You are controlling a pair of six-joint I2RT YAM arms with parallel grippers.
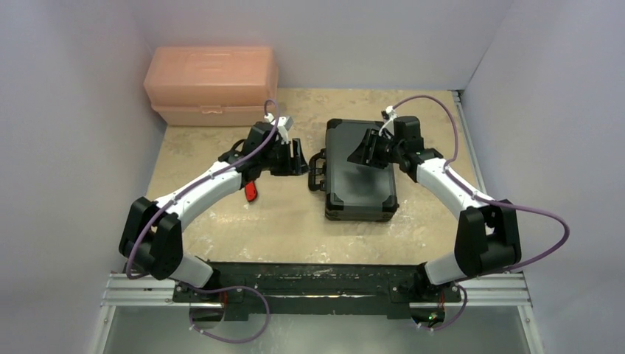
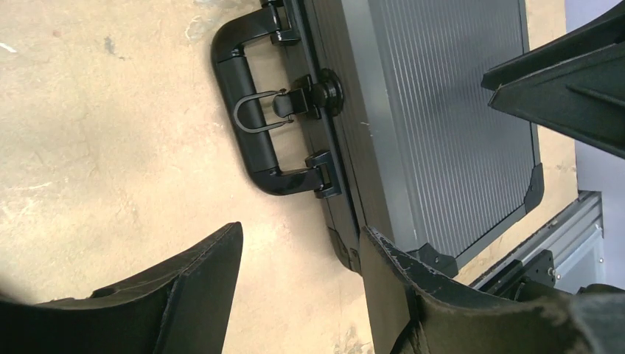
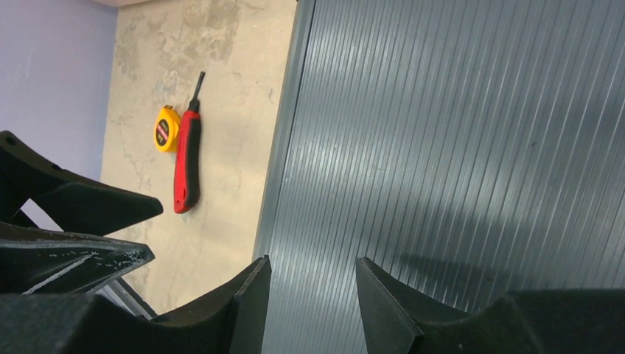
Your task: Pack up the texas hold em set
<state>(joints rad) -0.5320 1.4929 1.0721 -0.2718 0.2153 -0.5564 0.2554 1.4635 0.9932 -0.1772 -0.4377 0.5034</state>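
The small black handled case (image 1: 361,184) lies shut on the table, with its handle (image 1: 317,171) pointing left. Chips, card decks, dice and tokens are out of view. My left gripper (image 1: 298,157) is open and empty, just left of the handle. The left wrist view shows the handle (image 2: 250,118), the latch (image 2: 324,94) and the ribbed lid (image 2: 442,110) beyond my open left gripper (image 2: 301,236). My right gripper (image 1: 366,151) is open and empty over the far part of the lid. In the right wrist view my right gripper (image 3: 312,265) hovers close above the lid (image 3: 457,147).
A large peach plastic box (image 1: 211,85) stands at the back left. A red screwdriver (image 3: 187,162) and a yellow tape measure (image 3: 166,127) lie on the table left of the case. The screwdriver shows under my left arm (image 1: 251,192).
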